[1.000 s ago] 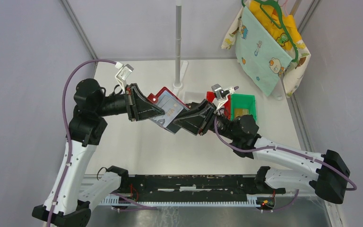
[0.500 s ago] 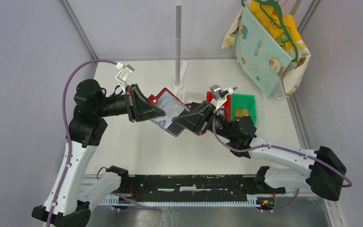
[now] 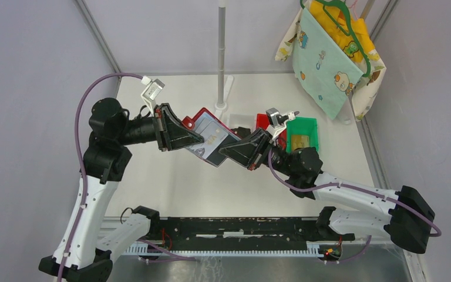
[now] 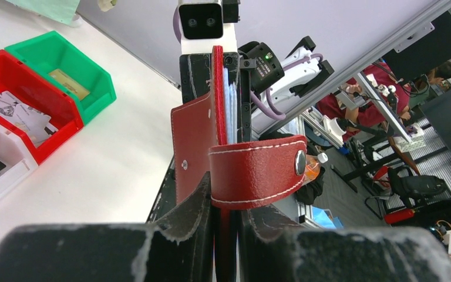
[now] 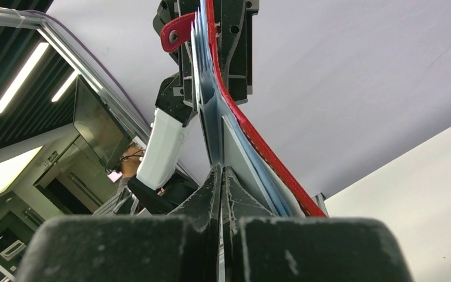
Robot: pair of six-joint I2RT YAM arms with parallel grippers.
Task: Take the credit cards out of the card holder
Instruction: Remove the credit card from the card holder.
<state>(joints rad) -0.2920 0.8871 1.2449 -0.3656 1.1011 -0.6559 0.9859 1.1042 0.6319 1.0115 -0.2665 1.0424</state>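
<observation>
A pale table carries two arms that meet above its middle; a patterned cloth hangs on a green hanger at the far right corner, beside a grey upright pole; a green bin and a red bin stand side by side on the table behind the right arm; the red card holder hangs in the air between the two arms, well above the table, its open inner side turned up to the overhead camera

The left gripper is clamped on the holder's near edge; in the left wrist view that gripper grips the red leather between its fingers, with the snap strap looped across just above the fingertips; the credit cards sit in the holder, their thin grey-blue edges stacked against the red wall

The right gripper comes from the opposite side, touching the holder's lower corner; its wrist camera shows its fingers pressed fully together, pinching the bottom edge of the grey-blue cards, while the holder's red rim curves just beside them on the right
</observation>
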